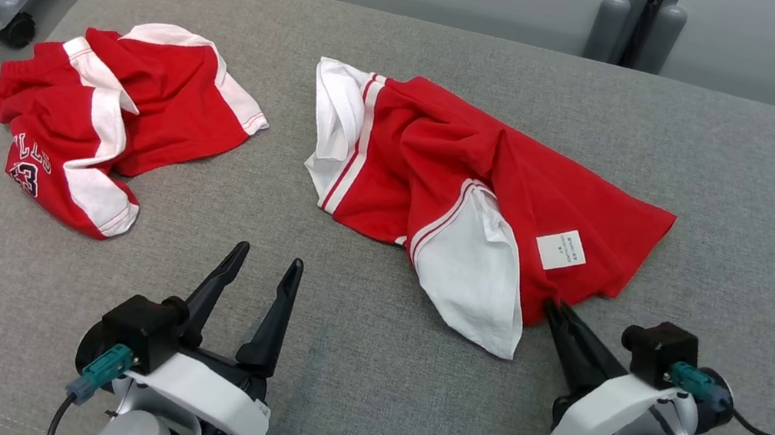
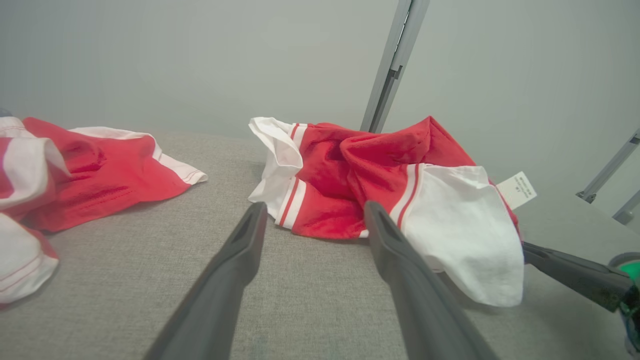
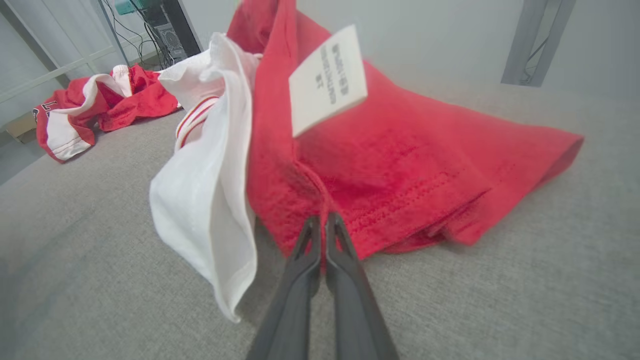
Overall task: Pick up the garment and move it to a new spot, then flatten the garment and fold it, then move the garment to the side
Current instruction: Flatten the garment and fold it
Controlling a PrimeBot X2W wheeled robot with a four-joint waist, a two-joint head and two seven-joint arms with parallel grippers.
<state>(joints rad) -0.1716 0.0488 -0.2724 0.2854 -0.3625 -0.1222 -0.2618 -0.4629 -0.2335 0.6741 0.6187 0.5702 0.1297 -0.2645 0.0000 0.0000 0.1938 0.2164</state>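
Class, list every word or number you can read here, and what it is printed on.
"LLS", partly hidden: crumpled red-and-white cloth garment at the left.
"23": same garment, beside the letters.
White square tag on the red-and-white cloth garment at the right: print too small to read.

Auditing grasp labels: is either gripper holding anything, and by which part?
The right gripper is shut on the garment lying to the right, pinching its red hem just below the white label. The left gripper is open, holding nothing.
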